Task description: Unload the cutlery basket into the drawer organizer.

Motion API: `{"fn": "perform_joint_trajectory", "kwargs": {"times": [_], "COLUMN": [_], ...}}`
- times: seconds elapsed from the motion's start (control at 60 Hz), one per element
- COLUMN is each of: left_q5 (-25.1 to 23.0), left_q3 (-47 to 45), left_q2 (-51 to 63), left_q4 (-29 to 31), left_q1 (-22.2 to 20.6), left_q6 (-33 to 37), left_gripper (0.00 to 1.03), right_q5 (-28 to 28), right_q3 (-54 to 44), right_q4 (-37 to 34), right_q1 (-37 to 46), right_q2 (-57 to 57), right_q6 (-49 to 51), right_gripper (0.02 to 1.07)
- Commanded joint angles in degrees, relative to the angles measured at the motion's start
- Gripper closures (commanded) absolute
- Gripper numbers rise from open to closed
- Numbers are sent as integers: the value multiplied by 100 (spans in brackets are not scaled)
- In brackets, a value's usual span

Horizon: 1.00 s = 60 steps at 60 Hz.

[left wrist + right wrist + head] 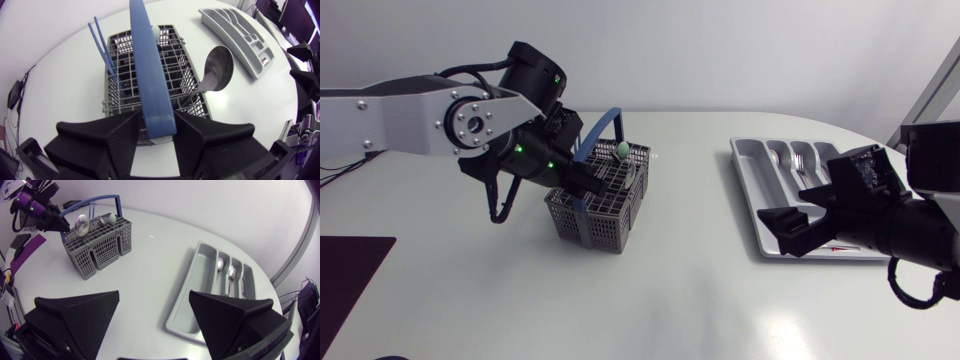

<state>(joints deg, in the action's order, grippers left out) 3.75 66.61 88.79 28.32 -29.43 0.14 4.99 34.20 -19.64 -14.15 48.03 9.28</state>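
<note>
left jaws pinch the blue handle [150, 85] of the cutlery basket [182, 55] from both sides; a spoon [218, 67] stands in the basket just beside them. right jaws gape wide above the bench [150, 280], drawer organizer [192, 295] just ahead, basket well beyond.

basket [602, 215] sat left of the tray [760, 192] (well apart); spoon [217, 68] stood in basket, fork [231, 272] lay in tray.
</note>
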Motion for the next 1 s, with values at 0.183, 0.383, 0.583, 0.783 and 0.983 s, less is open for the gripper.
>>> {"fn": "perform_joint_trajectory", "kwargs": {"times": [0.183,0.383,0.583,0.783,0.983], "left_q5": [-278,-621,-753,-955,-1227], "left_q3": [-509,-948,-1300,-1282,-1273], "left_q2": [-741,-1294,-1962,-2463,-3149], "left_q4": [86,456,772,930,1361], "left_q1": [25,25,-45,262,746], "left_q6": [241,460,706,926,1313], "left_gripper": [84,84,84,30,25], "right_q5": [54,54,54,45,28], "right_q3": [193,202,237,369,957], "right_q4": [-93,-110,-233,-22,197], "right_q1": [-79,-114,-211,-395,-738], "right_q2": [48,31,-31,391,1367], "right_q6": [83,83,83,83,21], "right_gripper": [7,7,7,7,7]}}
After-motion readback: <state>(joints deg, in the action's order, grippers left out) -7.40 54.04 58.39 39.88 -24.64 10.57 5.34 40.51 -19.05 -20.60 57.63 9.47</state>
